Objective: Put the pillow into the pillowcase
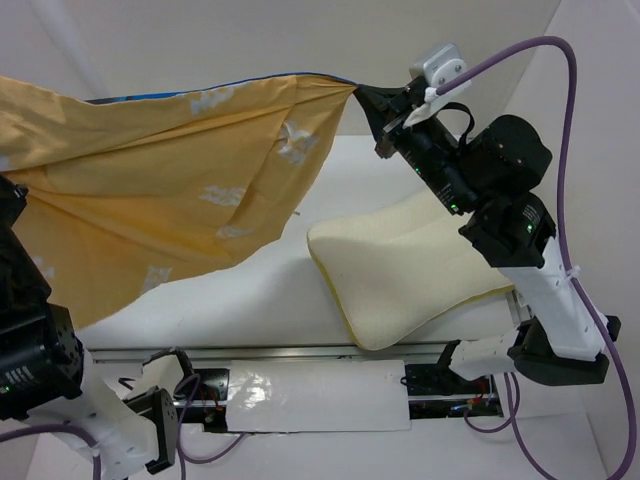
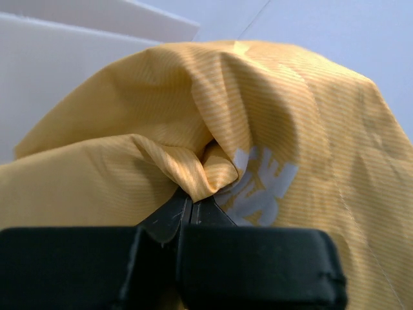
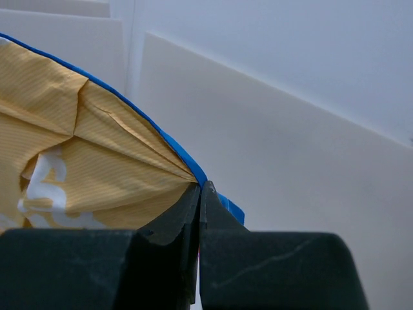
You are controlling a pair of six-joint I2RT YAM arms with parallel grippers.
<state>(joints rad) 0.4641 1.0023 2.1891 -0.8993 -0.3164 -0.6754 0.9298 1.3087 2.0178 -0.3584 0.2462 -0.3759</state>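
**Orange cloth held aloft, pillow low on the right**

At the left, the left gripper (image 2: pixel 192 205) has its fingers pressed together on a bunched fold of the pillowcase (image 1: pixel 170 170). The pillowcase hangs stretched above the table (image 1: pixel 250 300), orange face to the camera, blue along its top edge. The right gripper (image 3: pixel 199 191) pinches the far blue-edged corner. The pillow (image 1: pixel 400 270) lies on the table below that corner, long axis across the table, nearer the right arm. Where the case's mouth faces cannot be told.
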